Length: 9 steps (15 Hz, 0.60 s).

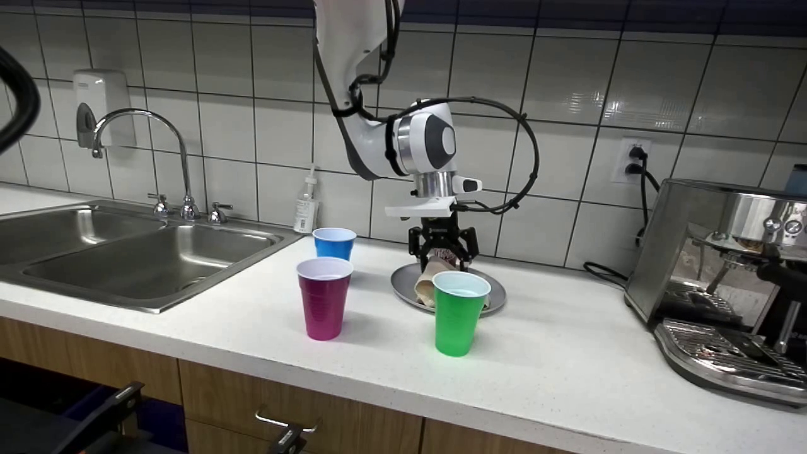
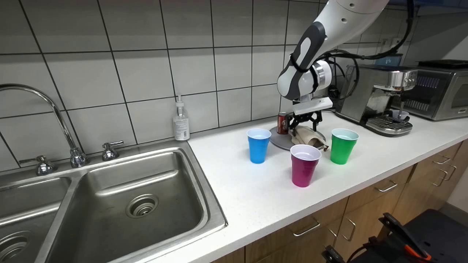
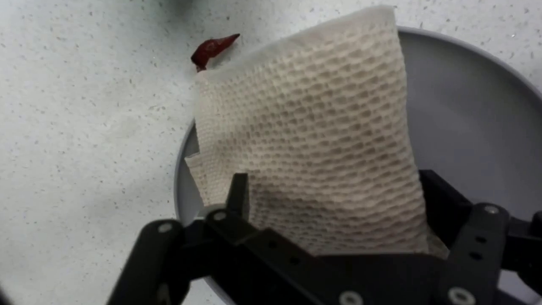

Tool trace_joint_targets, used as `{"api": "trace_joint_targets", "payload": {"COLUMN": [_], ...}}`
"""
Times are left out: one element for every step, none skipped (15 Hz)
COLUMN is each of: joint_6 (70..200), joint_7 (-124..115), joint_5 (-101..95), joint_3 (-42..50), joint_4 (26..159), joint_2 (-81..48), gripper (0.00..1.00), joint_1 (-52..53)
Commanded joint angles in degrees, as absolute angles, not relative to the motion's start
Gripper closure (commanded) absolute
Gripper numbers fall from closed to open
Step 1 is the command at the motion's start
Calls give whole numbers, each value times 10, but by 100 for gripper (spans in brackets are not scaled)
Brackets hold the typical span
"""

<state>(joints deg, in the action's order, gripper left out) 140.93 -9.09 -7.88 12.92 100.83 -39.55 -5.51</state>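
My gripper (image 1: 444, 266) points down over a grey plate (image 1: 498, 295). Its fingers are wide apart around a folded beige paper towel (image 3: 322, 118), which lies across the plate and overhangs its edge. In the wrist view the right finger borders the towel's edge, and part of the towel extends beyond the left finger. A dark red pointed tip (image 3: 214, 51) pokes out from under the towel; the rest of that thing is hidden. A red can (image 2: 282, 124) stands on the plate beside the gripper, in an exterior view. The green cup partly hides the towel in an exterior view.
A green cup (image 1: 462, 315), a purple cup (image 1: 324, 302) and a blue cup (image 1: 335, 243) stand upright on the white counter near the plate. A sink (image 2: 146, 175), a soap bottle (image 2: 181, 122) and a coffee machine (image 1: 725, 277) are farther off. A tiled wall is behind.
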Motion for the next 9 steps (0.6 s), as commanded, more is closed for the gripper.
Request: {"api": "trace_joint_targets", "payload": {"joint_6": [1398, 1397, 1397, 1398, 1398, 1398, 1400, 1400, 1400], "joint_7": [-105, -103, -100, -98, -98, -98, -98, -98, -98], "joint_5": [-90, -91, -89, -89, -89, -90, -90, -90, -90], "joint_3": [141, 141, 140, 140, 140, 140, 140, 140, 140], "joint_4": [977, 977, 975, 976, 976, 975, 976, 976, 976], "joint_2": [-417, -416, -417, -416, -415, -415, -414, -414, -413], "gripper": [0, 0, 10, 26, 32, 42, 51, 58, 65], "joint_1": [-49, -49, -50, -51, -50, -50, -50, -50, -50]}}
